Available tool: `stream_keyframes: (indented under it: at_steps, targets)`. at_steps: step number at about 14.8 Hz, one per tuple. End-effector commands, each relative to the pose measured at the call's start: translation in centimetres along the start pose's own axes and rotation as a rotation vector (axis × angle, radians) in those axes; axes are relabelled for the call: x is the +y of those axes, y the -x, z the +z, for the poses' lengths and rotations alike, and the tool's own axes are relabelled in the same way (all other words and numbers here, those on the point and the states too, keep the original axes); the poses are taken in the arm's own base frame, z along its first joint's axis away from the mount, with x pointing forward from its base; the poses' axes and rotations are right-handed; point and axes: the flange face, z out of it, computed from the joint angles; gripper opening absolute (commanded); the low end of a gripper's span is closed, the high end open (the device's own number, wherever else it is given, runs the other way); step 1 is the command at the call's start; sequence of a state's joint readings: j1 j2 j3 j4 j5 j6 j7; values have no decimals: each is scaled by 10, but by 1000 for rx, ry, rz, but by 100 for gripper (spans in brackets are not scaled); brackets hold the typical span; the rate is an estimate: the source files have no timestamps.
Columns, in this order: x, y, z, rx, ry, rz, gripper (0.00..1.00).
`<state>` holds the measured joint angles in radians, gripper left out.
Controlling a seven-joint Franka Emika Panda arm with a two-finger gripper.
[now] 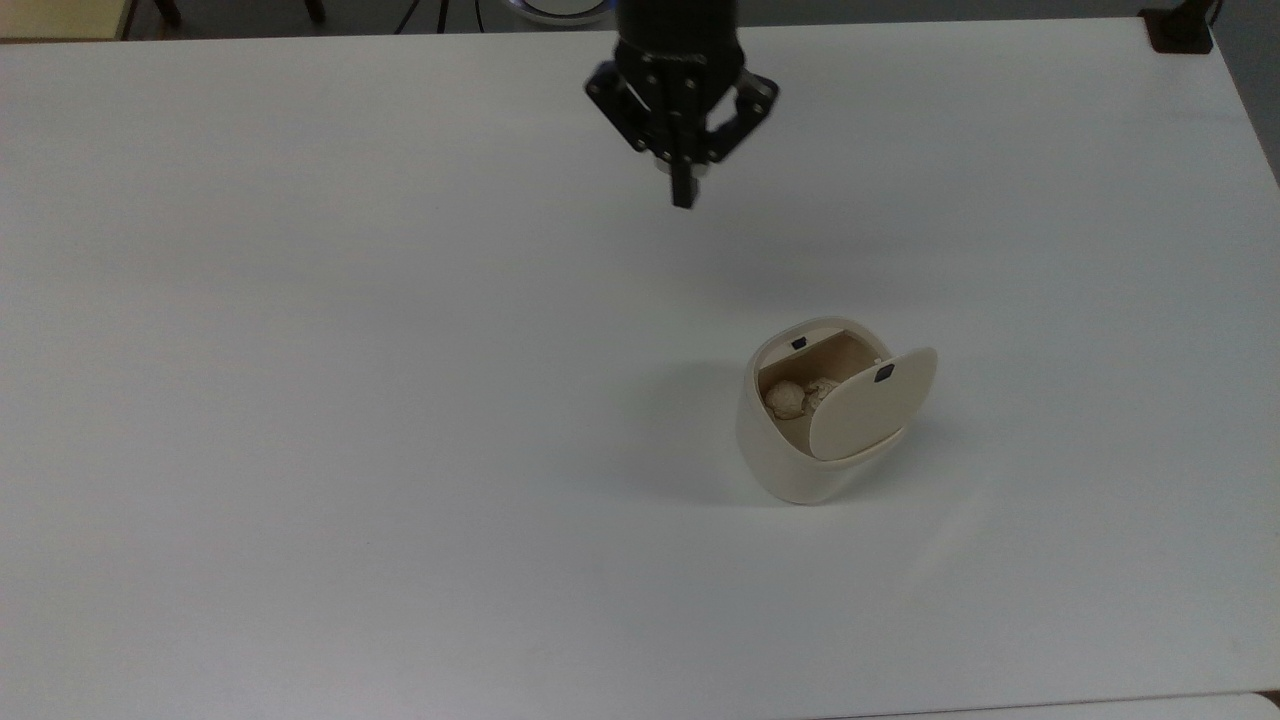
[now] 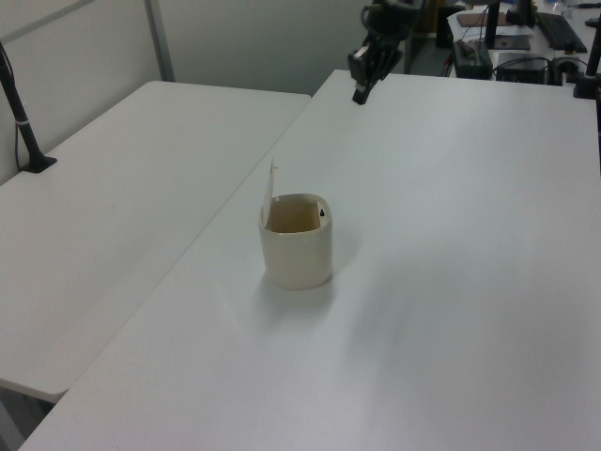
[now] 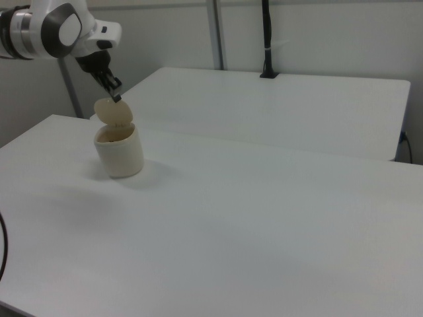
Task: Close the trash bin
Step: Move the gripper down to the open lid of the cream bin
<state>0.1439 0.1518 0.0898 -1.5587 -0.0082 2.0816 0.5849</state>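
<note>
Top view showed the trash bin (image 1: 800, 450) on the table (image 1: 300, 400), lid (image 1: 870, 405) raised, 2 crumpled wads (image 1: 800, 397) inside. End effector (image 1: 683, 195) hung at 11 o'clock from it, well apart, fingers pressed together on nothing.

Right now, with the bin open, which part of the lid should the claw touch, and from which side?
Probably the lid's free upper edge near its black mark, coming from the top view's right. It stands upright on its hinge, so pushing there would swing it over the bin's opening.

The cream-white trash bin (image 1: 795, 455) stands upright, its lid (image 1: 872, 402) raised open. It sits well apart from the gripper (image 1: 683, 195), toward the top view's lower right.
</note>
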Motion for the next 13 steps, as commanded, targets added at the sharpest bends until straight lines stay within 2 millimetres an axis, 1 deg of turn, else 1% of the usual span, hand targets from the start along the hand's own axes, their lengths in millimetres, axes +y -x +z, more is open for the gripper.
stream_keyframes:
  at_steps: [1,4,5,6,7,8,9,11,12,13]
  targets:
    - [-48,-14,30,70,-53,155,0]
    - [-67,-14,47,117,-125,240,0]
    - [-75,-13,49,140,-157,244,0]
    - [-82,-10,56,151,-177,245,0]
    - [-86,-10,62,159,-194,263,0]
    - [-87,-12,61,175,-213,294,0]
    - [-91,-10,74,174,-218,311,0]
    - [-97,-8,86,187,-241,323,0]
    - [-98,-7,90,189,-250,327,0]
    - [-107,-1,89,191,-270,351,0]
